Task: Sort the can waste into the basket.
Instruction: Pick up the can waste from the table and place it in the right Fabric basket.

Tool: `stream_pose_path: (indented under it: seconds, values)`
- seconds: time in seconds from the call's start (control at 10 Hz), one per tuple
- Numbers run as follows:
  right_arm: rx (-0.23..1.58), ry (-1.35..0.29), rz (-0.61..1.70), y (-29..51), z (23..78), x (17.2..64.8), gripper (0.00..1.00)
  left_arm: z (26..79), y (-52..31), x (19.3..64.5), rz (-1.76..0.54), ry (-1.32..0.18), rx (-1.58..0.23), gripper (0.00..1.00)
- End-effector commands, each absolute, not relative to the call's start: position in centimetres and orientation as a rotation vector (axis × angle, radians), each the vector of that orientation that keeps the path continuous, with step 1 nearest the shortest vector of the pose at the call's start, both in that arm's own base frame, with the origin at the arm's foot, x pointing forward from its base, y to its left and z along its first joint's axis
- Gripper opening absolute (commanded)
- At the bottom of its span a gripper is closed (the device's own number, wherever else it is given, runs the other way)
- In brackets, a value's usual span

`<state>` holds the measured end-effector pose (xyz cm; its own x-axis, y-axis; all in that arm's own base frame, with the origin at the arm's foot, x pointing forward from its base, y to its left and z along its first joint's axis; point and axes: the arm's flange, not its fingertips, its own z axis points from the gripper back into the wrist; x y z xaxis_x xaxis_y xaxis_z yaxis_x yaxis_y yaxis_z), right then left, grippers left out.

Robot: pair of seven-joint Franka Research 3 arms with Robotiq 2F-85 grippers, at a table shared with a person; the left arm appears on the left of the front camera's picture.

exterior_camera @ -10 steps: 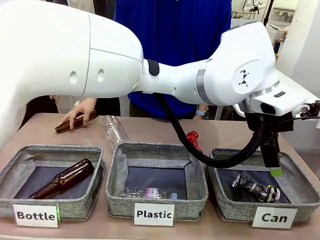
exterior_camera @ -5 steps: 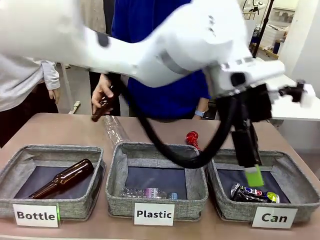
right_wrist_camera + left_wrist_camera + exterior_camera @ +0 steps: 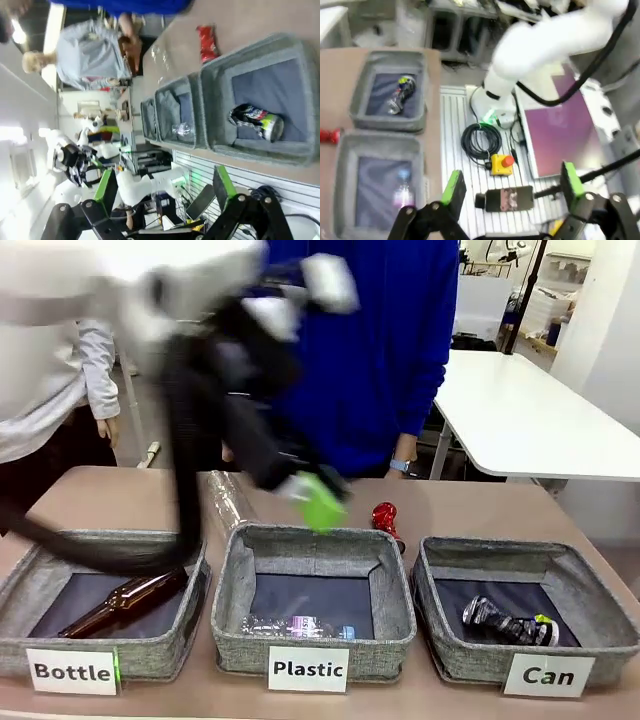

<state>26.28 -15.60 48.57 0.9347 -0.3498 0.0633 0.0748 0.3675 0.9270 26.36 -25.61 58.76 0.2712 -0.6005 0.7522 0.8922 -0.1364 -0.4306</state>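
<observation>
You have two cans. The dark printed can (image 3: 510,623) lies on its side in the "Can" basket (image 3: 600,610), the rightmost of three baskets along the near edge of the bench (image 3: 480,505). The red can (image 3: 385,519) sits on the bench just beyond the "Plastic" basket (image 3: 395,615). Your left gripper (image 3: 512,184), blurred above that middle basket in the front view, has its fingers wide with nothing between them. Your right gripper (image 3: 164,185) is likewise spread and empty.
</observation>
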Motion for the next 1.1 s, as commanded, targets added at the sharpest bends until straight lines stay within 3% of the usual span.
stream_pose_path:
  seconds: [0.0,0.2,0.4,0.5,0.6,0.8,0.9,1.0]
  values:
    - [1.171,-0.202,-0.179,-8.8,48.3,28.6,1.0,57.8,-11.3,22.7,-1.021,-0.512,-1.087,0.98]
    - [1.199,-0.096,-0.041,-2.9,46.8,29.8,1.0,54.9,3.1,22.7,-0.548,-0.584,-1.126,0.98]
    - [1.295,-0.006,-0.031,0.1,45.6,30.1,1.0,50.8,13.5,23.0,-0.296,-0.44,-1.09,0.98]
    - [1.194,-0.079,-0.026,-2.5,47.8,30.6,1.0,48.3,14.4,22.9,-0.231,-0.352,-0.934,0.98]
    - [1.194,-0.079,-0.026,-2.5,47.8,30.6,1.0,52.9,10.2,21.3,-0.428,-0.518,-1.065,0.98]
    - [1.194,-0.079,-0.026,-2.5,47.8,30.6,1.0,52.9,10.2,21.3,-0.428,-0.518,-1.065,0.98]
    - [1.194,-0.079,-0.026,-2.5,47.8,30.6,1.0,50.1,13.8,20.9,-0.332,-0.475,-1.008,0.98]
    - [1.194,-0.079,-0.026,-2.5,47.8,30.6,1.0,51.8,15.9,22.5,-0.309,-0.475,-1.014,0.98]
